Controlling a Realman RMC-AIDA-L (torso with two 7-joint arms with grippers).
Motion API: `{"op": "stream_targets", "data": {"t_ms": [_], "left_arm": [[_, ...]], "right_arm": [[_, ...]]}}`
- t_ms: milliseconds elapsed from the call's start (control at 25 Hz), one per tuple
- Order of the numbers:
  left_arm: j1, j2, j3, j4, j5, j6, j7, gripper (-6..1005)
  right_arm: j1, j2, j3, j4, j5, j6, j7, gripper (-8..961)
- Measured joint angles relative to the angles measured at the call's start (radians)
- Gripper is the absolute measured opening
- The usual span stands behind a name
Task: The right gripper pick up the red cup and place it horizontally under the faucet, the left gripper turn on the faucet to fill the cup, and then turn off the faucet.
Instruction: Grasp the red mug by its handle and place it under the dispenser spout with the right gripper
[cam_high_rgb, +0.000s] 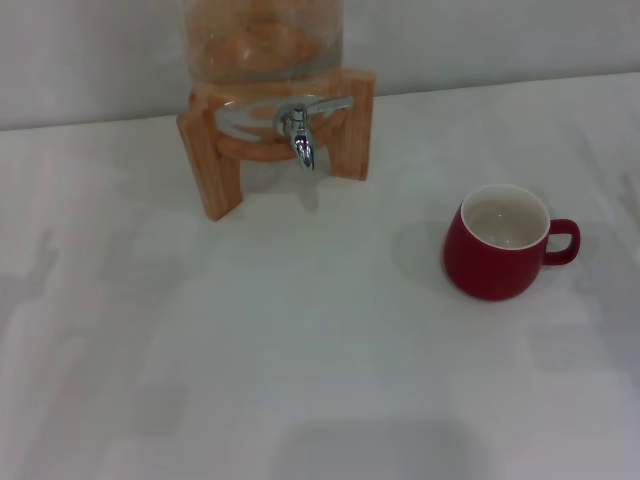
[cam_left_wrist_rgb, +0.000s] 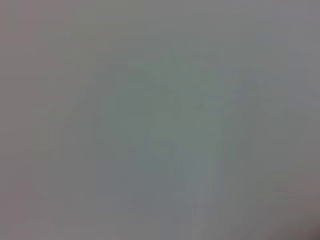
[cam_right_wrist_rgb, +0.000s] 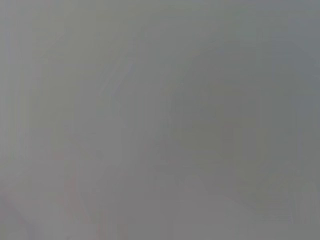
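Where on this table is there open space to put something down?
Almost everywhere. The table is bare across the whole near half, along the left side, and between the wooden stand and the red cup. Under the faucet there is open tabletop. Only the stand's corner at the back and the red cup's spot are taken up.

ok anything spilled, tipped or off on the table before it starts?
Nothing stands out. The red cup stands upright and empty, apart from the faucet on the robot's right, handle pointing right. The table looks dry. Neither gripper is in view.

The red cup stands upright on the table, right of and before the faucet
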Motion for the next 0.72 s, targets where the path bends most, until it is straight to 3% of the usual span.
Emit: {"op": "stream_targets", "data": {"t_ms": [720], "left_arm": [[-0.015, 0.0, 0.003, 0.001, 0.006, -0.001, -0.006, 833]], "right_arm": [[-0.072, -0.003, -0.191, 0.002, -0.003, -0.018, 0.062, 873]]}}
